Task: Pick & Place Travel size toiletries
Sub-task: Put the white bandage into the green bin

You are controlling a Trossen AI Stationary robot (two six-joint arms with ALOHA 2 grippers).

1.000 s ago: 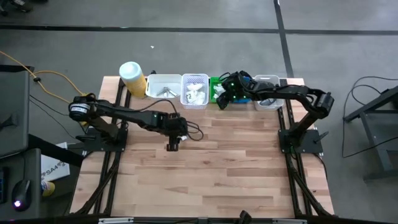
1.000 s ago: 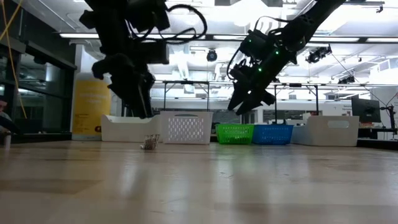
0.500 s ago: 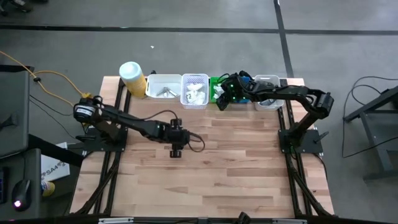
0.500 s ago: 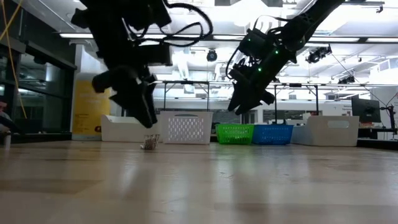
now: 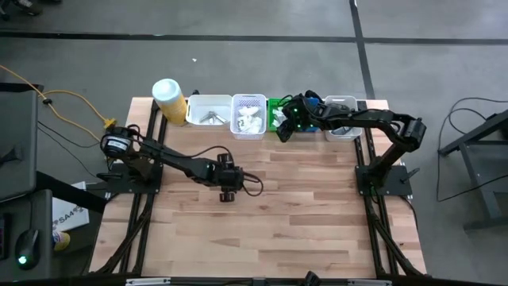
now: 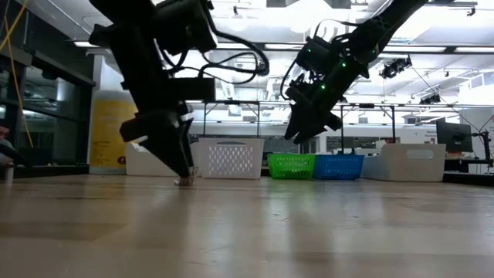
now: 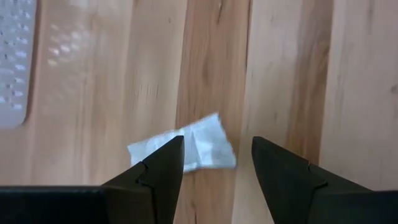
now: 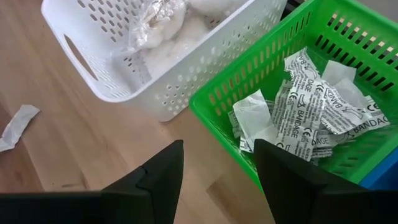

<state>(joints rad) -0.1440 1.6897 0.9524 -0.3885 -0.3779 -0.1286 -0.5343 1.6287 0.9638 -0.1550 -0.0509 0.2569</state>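
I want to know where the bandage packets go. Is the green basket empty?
No, the green basket holds a pile of white bandage packets, seen plainly from the right arm's camera.

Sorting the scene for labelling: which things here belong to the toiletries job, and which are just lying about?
Job:
- white sachet on the table, left hand open over it
- bandage sachets in the green basket
- right hand, open

Lying about:
- yellow canister
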